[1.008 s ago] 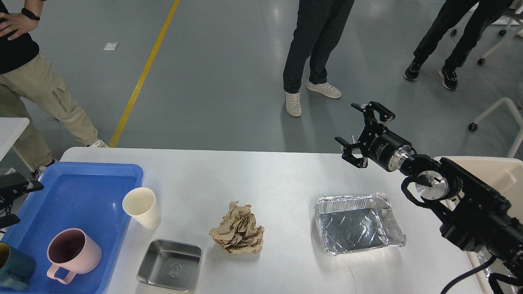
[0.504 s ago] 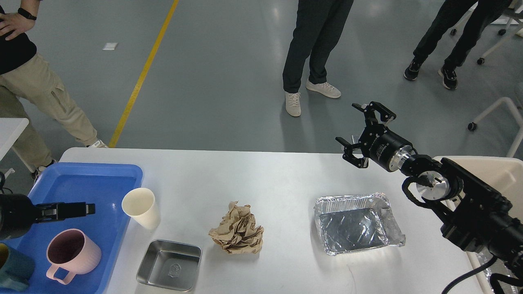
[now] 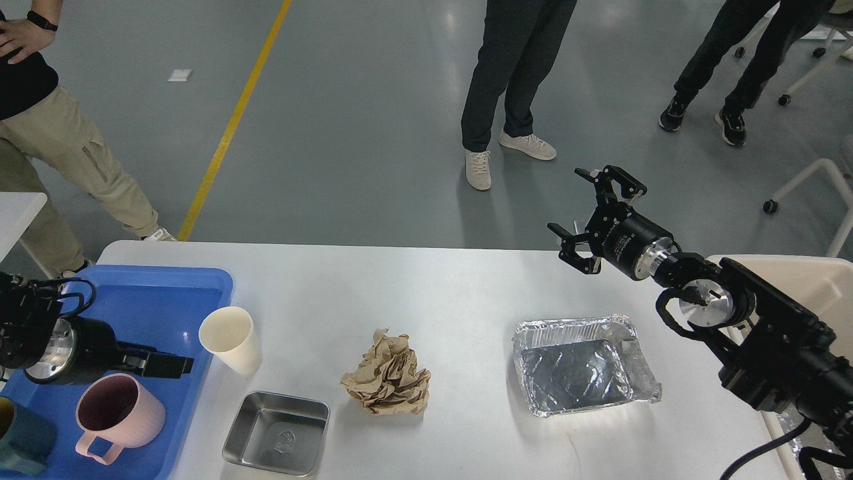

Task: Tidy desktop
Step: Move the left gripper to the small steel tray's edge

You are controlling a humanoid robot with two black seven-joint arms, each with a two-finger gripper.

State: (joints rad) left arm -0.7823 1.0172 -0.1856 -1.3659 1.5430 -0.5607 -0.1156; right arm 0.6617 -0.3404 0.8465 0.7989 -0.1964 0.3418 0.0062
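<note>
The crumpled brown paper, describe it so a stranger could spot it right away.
On the white desktop, look near the middle front, between the steel tray and the foil pan. The crumpled brown paper lies there, the only soft, wrinkled tan thing among smooth containers.

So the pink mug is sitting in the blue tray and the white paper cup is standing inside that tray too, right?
Not quite. The head view shows the pink mug in the blue tray, but the white paper cup stands on the white desktop, just beside the tray's right edge.
</note>
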